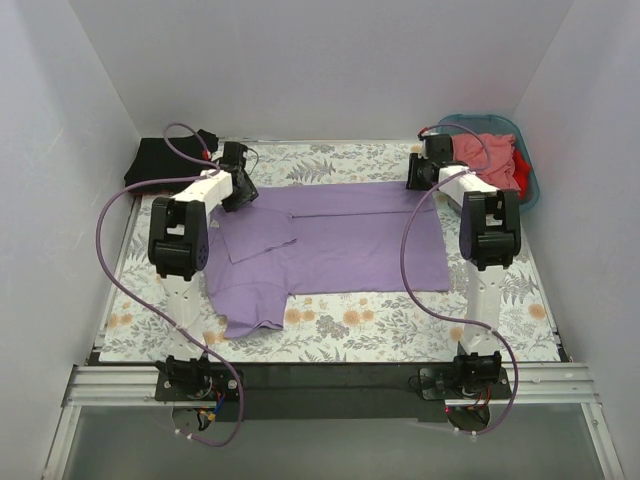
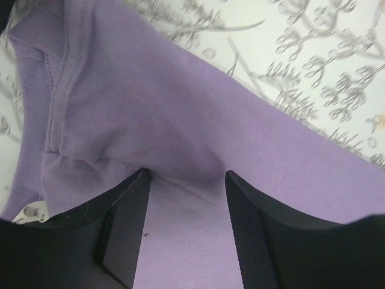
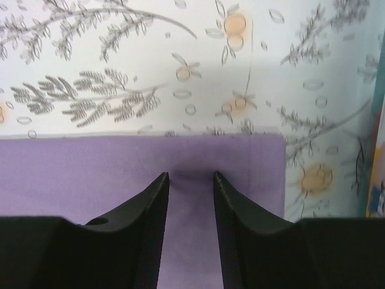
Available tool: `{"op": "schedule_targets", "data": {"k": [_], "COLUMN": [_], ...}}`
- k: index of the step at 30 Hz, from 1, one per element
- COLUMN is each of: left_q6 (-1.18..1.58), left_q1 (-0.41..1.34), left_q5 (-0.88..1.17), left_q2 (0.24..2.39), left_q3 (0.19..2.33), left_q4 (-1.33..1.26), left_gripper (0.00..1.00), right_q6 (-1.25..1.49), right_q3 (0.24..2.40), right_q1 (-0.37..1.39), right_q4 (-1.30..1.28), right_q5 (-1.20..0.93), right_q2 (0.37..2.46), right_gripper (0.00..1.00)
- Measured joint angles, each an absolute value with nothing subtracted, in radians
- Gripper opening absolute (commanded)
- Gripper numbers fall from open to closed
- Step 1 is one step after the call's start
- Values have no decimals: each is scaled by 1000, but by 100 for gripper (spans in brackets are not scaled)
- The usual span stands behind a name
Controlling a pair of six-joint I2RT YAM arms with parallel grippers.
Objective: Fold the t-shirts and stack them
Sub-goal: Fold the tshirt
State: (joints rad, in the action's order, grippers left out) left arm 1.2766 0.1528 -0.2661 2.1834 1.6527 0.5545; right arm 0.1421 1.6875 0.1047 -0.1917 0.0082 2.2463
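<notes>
A lavender-purple t-shirt lies spread on the flowered table cover, its far edge folded over and one sleeve turned in. My left gripper sits at the shirt's far left corner. In the left wrist view the left gripper is open, its tips pressed into the purple cloth beside the collar seam. My right gripper is at the far right corner. The right wrist view shows the right gripper open, tips on the shirt's corner. A black t-shirt lies folded at the far left.
A teal basket at the far right corner holds a salmon-pink shirt and a red one. White walls close in the table on three sides. Purple cables loop from both arms. The table's dark front rail carries the arm bases.
</notes>
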Motion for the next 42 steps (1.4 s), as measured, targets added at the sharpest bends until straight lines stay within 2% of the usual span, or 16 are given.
{"op": "schedule_targets", "data": {"k": [3,5,10,14,21,27,31,35,42], "left_q6": [1268,1262,1259,1264,1281,1322,1361,1386,1408], "left_q1": [153,153,152,152,152,151,141,94,27], "left_q5": [-266,-265,-270,-283,-294,-273,-273,-264,-234], "left_q2": [2215,2217,2170,1990,1555,1352,1273,1213,1228], "left_q3": [1705,1712,1678,1541,1229,938,832,783,696], "left_q4": [561,565,574,592,595,644,715,724,685], "left_gripper": [56,63,64,64,63,63,63,59,41], "right_q6": [121,112,103,105,136,162,179,184,184], "right_q3": [1757,1769,1749,1589,1279,1029,912,857,848], "right_q1": [102,100,100,100,108,133,141,140,140], "right_q4": [-209,-217,-235,-238,-234,-242,-261,-275,-259], "right_q5": [-16,-34,-97,-139,-197,-207,-213,-212,-222], "right_q2": [2284,2287,2243,2086,1765,1616,1578,1542,1526], "right_gripper": [42,43,45,47,47,47,47,47,46]}}
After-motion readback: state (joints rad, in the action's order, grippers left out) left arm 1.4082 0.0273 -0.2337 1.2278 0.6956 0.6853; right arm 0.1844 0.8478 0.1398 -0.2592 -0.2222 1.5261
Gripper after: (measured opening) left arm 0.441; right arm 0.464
